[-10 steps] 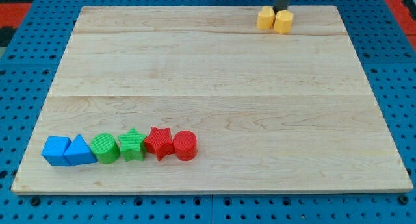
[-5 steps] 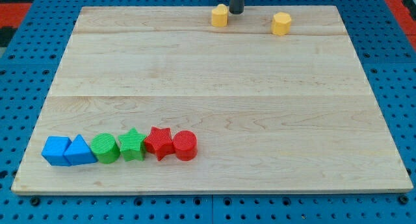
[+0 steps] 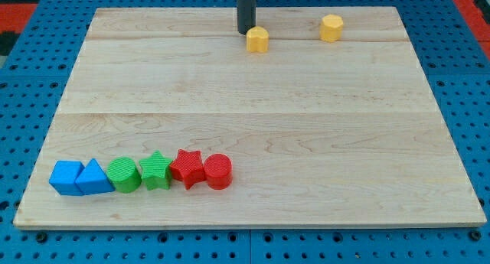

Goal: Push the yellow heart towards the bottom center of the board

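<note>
Rod swung left along the far edge, my tip now just left of and behind the yellow heart, heart split from the other yellow block, carried left, then nudged slightly nearer

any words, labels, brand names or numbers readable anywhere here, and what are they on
None: no text, label, brand, number or sign can be read in this view.
The wooden board shows only bare grain.
The blue pegboard under it shows only rows of holes.
The blocks, including the yellow heart beside my tip and the other yellow block, are plain coloured, without markings.
</note>
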Motion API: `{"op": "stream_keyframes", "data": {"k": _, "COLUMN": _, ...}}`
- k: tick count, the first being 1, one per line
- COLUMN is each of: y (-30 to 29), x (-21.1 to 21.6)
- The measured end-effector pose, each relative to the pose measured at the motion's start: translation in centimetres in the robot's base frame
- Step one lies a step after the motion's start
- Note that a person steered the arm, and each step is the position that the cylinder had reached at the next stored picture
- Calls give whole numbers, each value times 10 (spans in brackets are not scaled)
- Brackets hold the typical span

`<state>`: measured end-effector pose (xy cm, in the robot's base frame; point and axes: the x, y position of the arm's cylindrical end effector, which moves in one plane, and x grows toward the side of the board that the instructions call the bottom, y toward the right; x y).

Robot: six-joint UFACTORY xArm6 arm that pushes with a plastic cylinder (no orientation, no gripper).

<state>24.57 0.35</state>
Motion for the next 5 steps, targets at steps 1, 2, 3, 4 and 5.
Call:
{"op": "stream_keyframes", "data": {"k": 1, "y": 4, "x": 11}}
{"op": "stream_keyframes", "data": {"k": 2, "y": 5, "x": 59}}
{"op": "stream_keyframes", "data": {"k": 3, "y": 13, "x": 72}}
{"op": "stream_keyframes", "data": {"k": 4, "y": 38, "x": 72}}
{"op": "stream_keyframes", "data": {"k": 5, "y": 42, "x": 66}}
